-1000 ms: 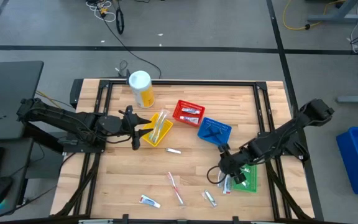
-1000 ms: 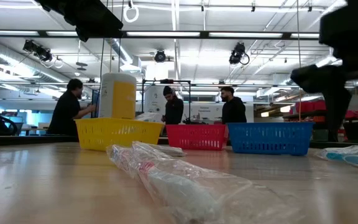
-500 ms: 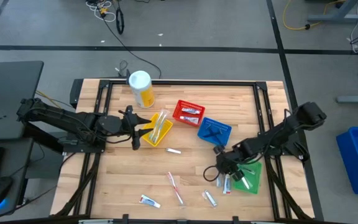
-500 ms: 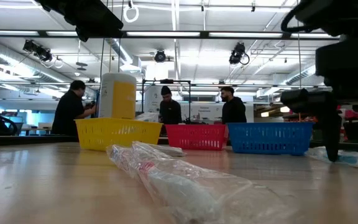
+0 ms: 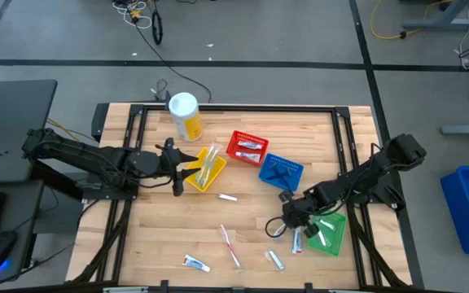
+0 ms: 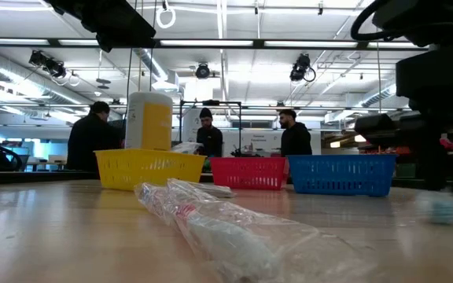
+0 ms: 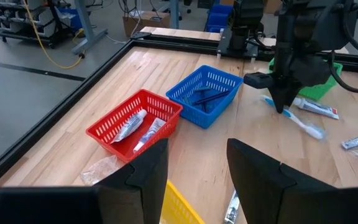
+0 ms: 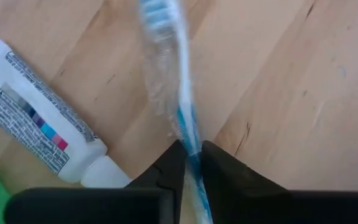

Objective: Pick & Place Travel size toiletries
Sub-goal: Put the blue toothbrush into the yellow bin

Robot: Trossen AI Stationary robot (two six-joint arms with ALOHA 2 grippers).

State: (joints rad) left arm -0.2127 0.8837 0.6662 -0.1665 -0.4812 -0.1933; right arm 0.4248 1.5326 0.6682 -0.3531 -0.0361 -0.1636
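The right gripper is pinched on a wrapped toothbrush, low over the table beside a toothpaste tube and the green basket. With so narrow a hold, it could twist or slip out. Farther off, the left gripper waits spread above the yellow basket.

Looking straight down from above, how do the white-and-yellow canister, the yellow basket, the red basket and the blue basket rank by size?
Largest to smallest in the high view:
1. Yellow basket, though toiletries and the left arm partly cover it.
2. Blue basket and red basket: too alike to rank.
3. White-and-yellow canister, seen at a slant, so much of its side shows.
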